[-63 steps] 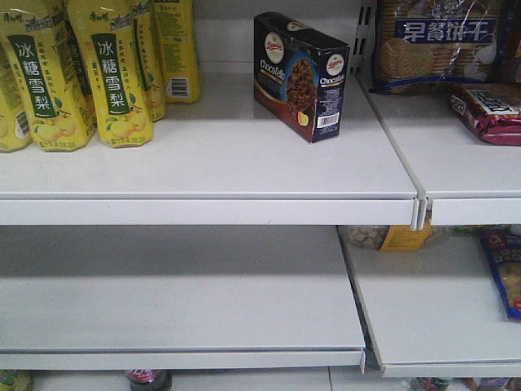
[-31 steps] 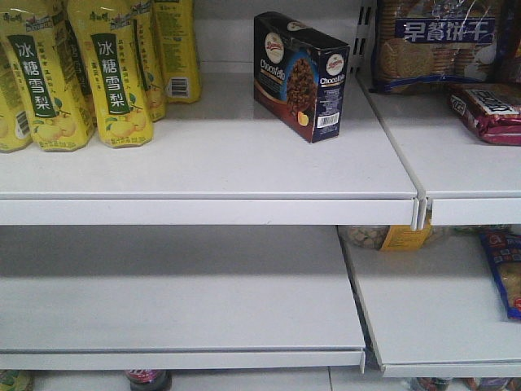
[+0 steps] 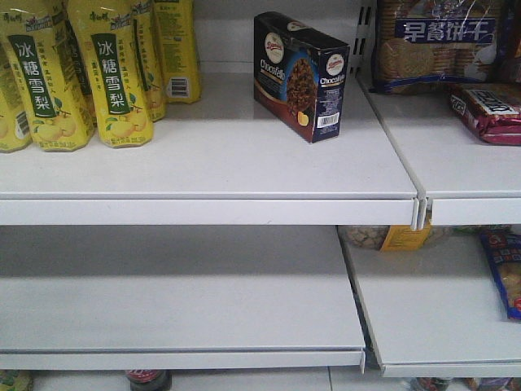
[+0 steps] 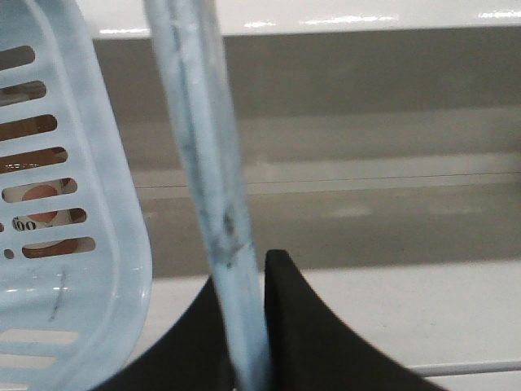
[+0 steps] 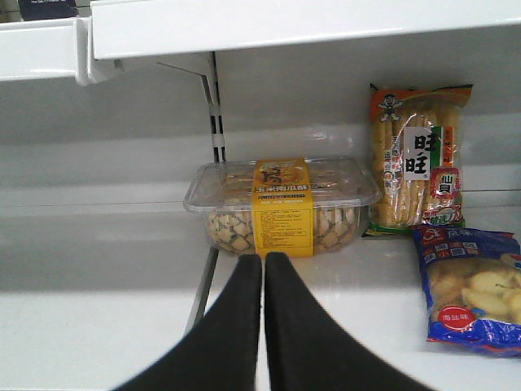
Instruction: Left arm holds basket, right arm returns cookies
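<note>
Left wrist view: left gripper [image 4: 244, 342] pinches a basket [image 4: 73, 269] handle. Right gripper [image 5: 262, 318] fingers pressed together, holding nothing, before a clear snack tub [image 5: 281, 204]. Cookies [image 3: 299, 75] stand upright at the upper shelf's [image 3: 212, 163] back-right corner.

Cookies [image 3: 299, 75]: glossy cardboard; basket [image 4: 73, 244]: scuffed plastic; shelf [image 3: 212, 163]: smooth white painted metal

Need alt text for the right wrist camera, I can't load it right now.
The right gripper, fingers shut and holding nothing, faces a white lower shelf. Ahead sits a clear tub of snacks with a yellow band; right of it stand an orange rice-cracker pack and a blue snack bag.
</note>
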